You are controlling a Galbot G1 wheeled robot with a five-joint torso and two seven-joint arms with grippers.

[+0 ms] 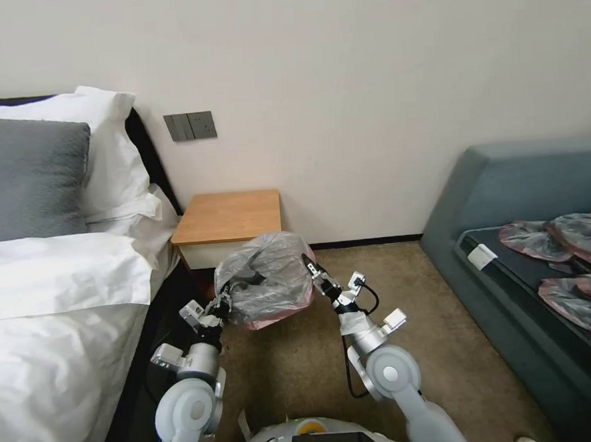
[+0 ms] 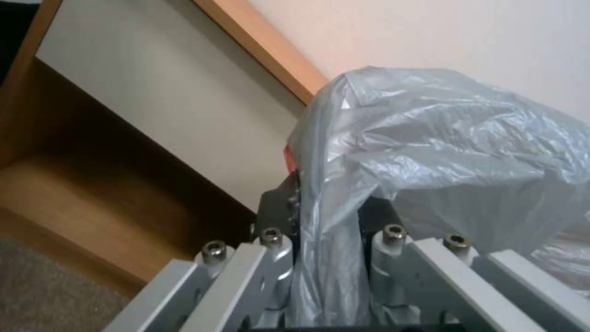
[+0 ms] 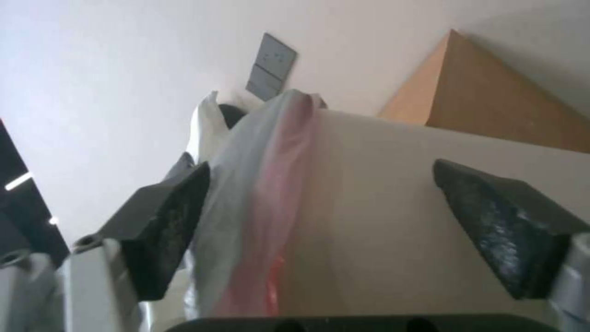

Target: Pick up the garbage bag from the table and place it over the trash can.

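Note:
The garbage bag (image 1: 272, 276), wrinkly grey with a pinkish rim (image 1: 275, 321), hangs as a dome in front of the table (image 1: 228, 215). My left gripper (image 1: 223, 295) holds its left side; in the left wrist view the plastic (image 2: 430, 147) runs between the fingers of that gripper (image 2: 329, 207), which is shut on it. My right gripper (image 1: 309, 263) is at the bag's right side. In the right wrist view the right gripper (image 3: 320, 173) is open, straddling the trash can's cream wall (image 3: 399, 207). The bag's rim (image 3: 270, 184) drapes over the can's corner. In the head view the bag hides the can.
A bed (image 1: 54, 316) with white sheets and pillows stands close on the left. A grey-blue sofa (image 1: 527, 187) on the right carries several flat grey-pink bags (image 1: 571, 257). Brown carpet (image 1: 449, 331) lies between them. A wall switch (image 1: 190, 126) is above the table.

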